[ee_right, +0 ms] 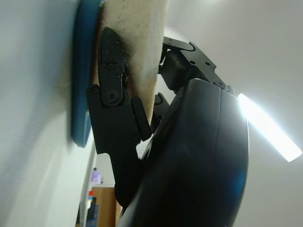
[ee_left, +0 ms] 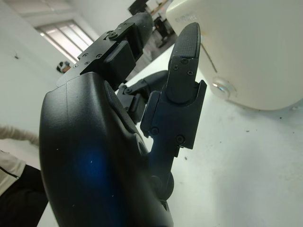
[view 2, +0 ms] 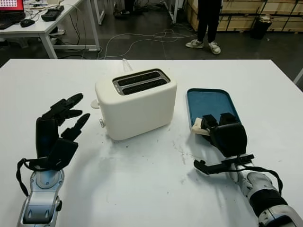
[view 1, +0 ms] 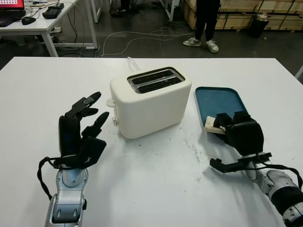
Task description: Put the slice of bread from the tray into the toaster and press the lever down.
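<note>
A cream two-slot toaster [view 1: 151, 106] stands mid-table, its slots [view 1: 155, 79] empty and its lever knob [view 1: 110, 102] on the left end. To its right lies a blue tray [view 1: 215, 97]. The pale slice of bread [view 1: 211, 124] sits at the tray's near end. My right hand [view 1: 223, 121] is shut on the bread, thumb under one face and fingers [ee_right: 189, 56] over the other, as the right wrist view shows against the bread [ee_right: 142, 42]. My left hand [view 1: 90, 111] is open, raised just left of the toaster, near the lever.
The white table [view 1: 156, 189] stretches wide in front of the toaster. Beyond its far edge a person [view 1: 206, 23] stands on the dark floor with cables [view 1: 142, 35], and a desk [view 1: 33, 23] is at the back left.
</note>
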Motion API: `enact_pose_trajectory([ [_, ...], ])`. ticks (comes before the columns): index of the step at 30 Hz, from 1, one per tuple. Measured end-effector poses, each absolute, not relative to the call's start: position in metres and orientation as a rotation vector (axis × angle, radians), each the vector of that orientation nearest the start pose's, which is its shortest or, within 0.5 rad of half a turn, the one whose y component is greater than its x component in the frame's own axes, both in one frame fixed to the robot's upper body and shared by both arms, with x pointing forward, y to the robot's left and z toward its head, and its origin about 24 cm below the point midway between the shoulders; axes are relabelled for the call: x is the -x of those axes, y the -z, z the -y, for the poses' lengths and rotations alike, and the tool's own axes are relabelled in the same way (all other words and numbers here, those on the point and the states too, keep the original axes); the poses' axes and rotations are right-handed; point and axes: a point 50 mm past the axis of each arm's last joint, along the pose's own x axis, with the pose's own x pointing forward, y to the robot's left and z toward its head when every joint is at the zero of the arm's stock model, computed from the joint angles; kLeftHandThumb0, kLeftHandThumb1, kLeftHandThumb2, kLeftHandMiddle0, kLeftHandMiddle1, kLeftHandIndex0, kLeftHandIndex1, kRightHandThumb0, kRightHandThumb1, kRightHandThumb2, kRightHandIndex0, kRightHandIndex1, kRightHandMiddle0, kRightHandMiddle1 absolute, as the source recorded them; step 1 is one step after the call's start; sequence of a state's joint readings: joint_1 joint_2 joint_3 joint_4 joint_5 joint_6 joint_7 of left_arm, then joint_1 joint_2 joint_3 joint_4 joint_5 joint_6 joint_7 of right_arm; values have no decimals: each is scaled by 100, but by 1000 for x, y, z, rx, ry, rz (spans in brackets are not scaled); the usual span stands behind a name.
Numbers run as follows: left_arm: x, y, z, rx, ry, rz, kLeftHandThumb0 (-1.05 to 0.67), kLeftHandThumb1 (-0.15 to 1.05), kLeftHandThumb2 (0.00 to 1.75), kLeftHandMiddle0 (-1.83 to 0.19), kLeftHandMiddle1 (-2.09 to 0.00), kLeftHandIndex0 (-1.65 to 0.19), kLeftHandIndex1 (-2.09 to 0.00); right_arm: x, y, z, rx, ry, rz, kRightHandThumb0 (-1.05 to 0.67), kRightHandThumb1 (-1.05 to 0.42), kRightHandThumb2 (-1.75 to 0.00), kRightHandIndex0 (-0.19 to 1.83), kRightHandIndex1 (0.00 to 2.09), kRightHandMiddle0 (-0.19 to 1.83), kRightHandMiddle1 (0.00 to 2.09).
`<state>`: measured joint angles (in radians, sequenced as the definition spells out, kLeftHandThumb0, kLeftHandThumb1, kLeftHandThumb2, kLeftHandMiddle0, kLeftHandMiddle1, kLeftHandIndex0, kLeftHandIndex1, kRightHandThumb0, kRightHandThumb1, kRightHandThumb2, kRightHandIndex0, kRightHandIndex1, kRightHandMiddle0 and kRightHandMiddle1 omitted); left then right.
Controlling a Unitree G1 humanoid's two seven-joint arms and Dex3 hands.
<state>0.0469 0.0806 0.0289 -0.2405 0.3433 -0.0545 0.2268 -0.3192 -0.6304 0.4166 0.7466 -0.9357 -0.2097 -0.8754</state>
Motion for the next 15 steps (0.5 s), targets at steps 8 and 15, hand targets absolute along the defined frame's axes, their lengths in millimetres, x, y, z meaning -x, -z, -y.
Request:
enact_pose_trajectory([
  [8,-238,-97,-178,-402,-274,291,-58,92,15,-54,-92,-76,-6,-284,-49,255,1585,183,539,-50,-92,-28,85,175,55,173],
  [15,-238,-97,-178,-401,-274,291,-58,92,15,-54,-92,-76,-6,-295,-102,257,1491,319,706,-55,-92,-37,84,175,53,175],
])
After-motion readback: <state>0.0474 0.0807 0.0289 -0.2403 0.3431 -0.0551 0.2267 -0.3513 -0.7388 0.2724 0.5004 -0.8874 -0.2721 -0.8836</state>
